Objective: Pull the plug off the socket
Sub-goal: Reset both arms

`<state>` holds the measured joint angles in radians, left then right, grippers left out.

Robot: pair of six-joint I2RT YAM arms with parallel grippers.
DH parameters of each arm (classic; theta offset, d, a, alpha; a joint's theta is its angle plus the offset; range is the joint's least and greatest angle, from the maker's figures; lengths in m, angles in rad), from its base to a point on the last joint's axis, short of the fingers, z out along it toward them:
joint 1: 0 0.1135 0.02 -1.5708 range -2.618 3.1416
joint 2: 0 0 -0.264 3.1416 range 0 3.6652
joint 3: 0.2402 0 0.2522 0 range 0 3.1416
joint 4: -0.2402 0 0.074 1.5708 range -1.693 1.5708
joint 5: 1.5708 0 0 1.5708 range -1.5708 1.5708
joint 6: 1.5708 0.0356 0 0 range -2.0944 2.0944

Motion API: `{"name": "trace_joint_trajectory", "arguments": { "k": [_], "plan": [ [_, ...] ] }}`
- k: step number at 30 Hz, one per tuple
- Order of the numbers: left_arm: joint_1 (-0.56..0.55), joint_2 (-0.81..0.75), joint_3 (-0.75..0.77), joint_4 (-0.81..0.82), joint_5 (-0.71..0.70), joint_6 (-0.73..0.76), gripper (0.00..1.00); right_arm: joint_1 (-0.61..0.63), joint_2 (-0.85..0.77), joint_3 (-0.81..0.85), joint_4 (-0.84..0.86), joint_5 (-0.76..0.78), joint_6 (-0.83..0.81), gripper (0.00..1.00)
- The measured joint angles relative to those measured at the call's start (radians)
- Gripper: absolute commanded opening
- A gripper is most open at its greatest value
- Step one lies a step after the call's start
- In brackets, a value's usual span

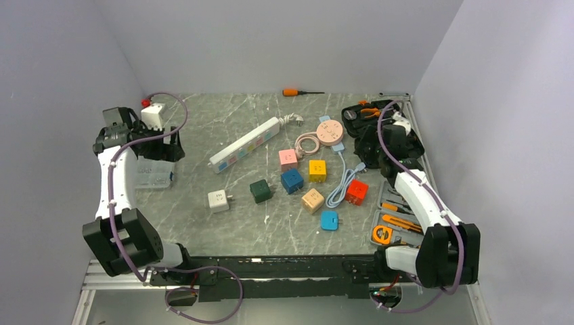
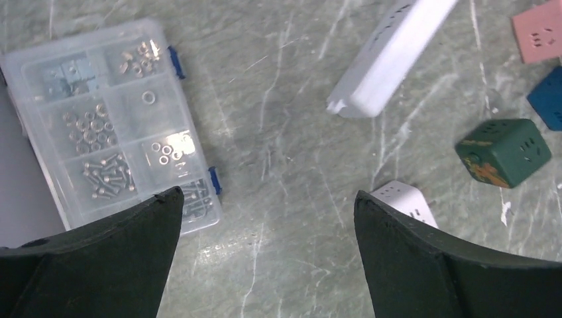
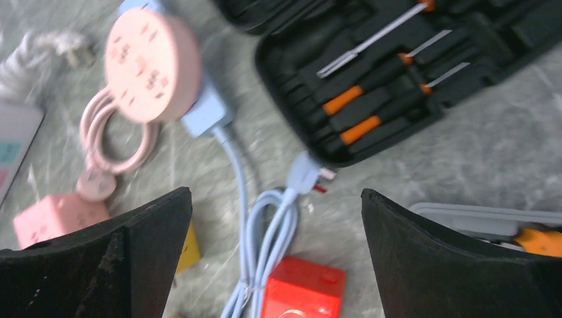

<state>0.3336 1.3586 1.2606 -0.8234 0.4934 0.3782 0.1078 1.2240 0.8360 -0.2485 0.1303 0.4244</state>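
At far left of the grey marbled bench, left claw: jaws spread as wide as they go, nothing held, hanging above bare bench beside a clear plastic compartment box of screws and nuts.

Left of centre, task item: long narrow white power strip with pastel outlets, lying flat on a diagonal, near end towards the left claw, bundled white cord at the far end. No seated plug can be made out on it in any view. Judged light, rigid, smooth-sided plastic, apt to slide or lift when a plug is tugged. Best pinned at the bare near end by one claw while the other takes the plug body by its flat sides and draws it straight out.

Centre: white cube adapter and dark green cube adapter, neither touching the strip.

Right: round pink disc with coiled cable. Right claw, equally wide, empty, above a pale blue cable, beside an open black tool case.
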Motion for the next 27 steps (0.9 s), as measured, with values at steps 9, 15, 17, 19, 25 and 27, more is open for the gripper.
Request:
{"name": "trace_joint_trajectory", "arguments": {
  "k": [9,15,17,19,25,27],
  "plan": [
    [0.033,-0.068,-0.272,0.277,-0.069,-0.090,1.00,-0.063,0.026,-0.196,0.251,0.258,0.026,1.00],
    [0.033,-0.154,-0.457,0.554,-0.117,-0.147,1.00,-0.063,0.173,-0.244,0.396,0.418,-0.006,1.00],
    [0.033,-0.164,-0.519,0.649,-0.126,-0.159,0.99,-0.063,0.198,-0.265,0.472,0.449,-0.025,1.00],
    [0.033,-0.167,-0.575,0.733,-0.128,-0.166,1.00,-0.063,0.209,-0.296,0.551,0.473,-0.051,1.00],
    [-0.008,-0.172,-0.724,0.959,-0.169,-0.188,0.99,-0.063,0.201,-0.439,0.811,0.490,-0.151,1.00],
    [-0.031,-0.172,-0.741,1.018,-0.178,-0.193,0.99,-0.064,0.203,-0.458,0.866,0.489,-0.174,1.00]
  ]
}}
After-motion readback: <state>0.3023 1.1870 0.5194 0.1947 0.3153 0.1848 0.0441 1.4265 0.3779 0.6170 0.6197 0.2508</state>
